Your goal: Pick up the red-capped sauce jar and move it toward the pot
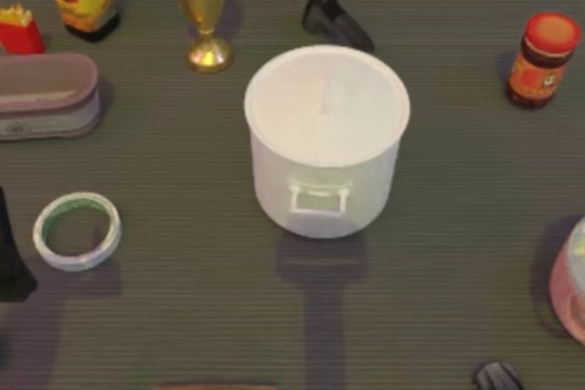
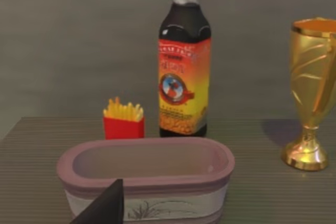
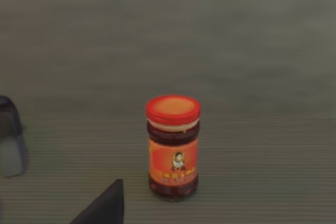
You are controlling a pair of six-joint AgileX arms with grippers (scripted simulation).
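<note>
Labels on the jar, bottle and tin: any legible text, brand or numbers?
None can be read.
Small dark brown jar with red cap: orange-red label with a small portrait; print below it blurred.
Tall dark bottle with yellow-orange label: round emblem, lines of print blurred.
Oval pinkish-grey tin: a faint sketch, no letters.

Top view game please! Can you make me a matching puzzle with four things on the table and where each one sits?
Things:
1. small dark jar with a round red cap
2. big white round pot with a flat lid
3. white tape ring with a green inside
4. shiny gold trophy cup

Places:
A. middle of the table
B. far right side, standing alone
C. near left side, lying flat
D. far edge, just left of the pot

Pairs: 1-B, 2-A, 3-C, 4-D
</note>
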